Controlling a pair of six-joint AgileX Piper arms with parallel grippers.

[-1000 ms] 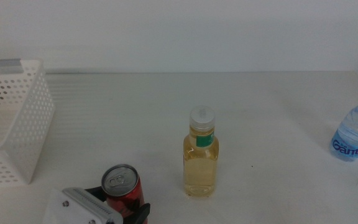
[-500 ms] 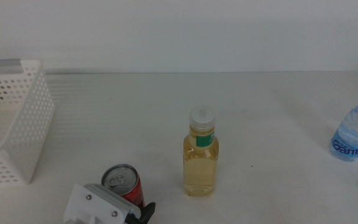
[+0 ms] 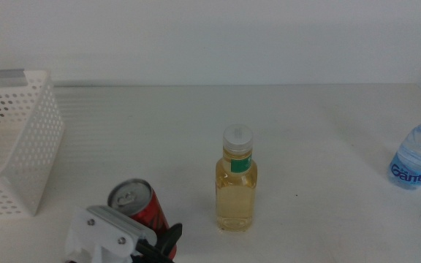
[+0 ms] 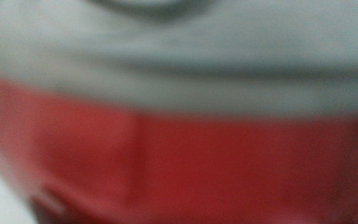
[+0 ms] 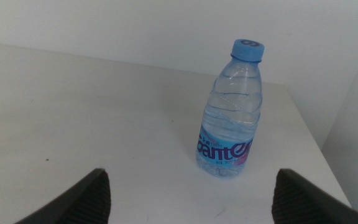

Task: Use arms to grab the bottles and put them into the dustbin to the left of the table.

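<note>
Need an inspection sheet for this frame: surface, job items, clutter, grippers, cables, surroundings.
Surface: plain white tabletop, faintly ribbed toward its far edge.
Job's things: red drinks can tilted at the near edge; clear bottle of yellow liquid with white cap upright mid-table; small blue-capped water bottle upright at the right edge; white perforated plastic basket at the left.
Clutter: nothing seen.
Grippers: left gripper around the can, which fills its blurred wrist view; right gripper open, facing the water bottle, apart from it.
Cables: nothing seen.
Surroundings: plain pale wall behind the table.
</note>
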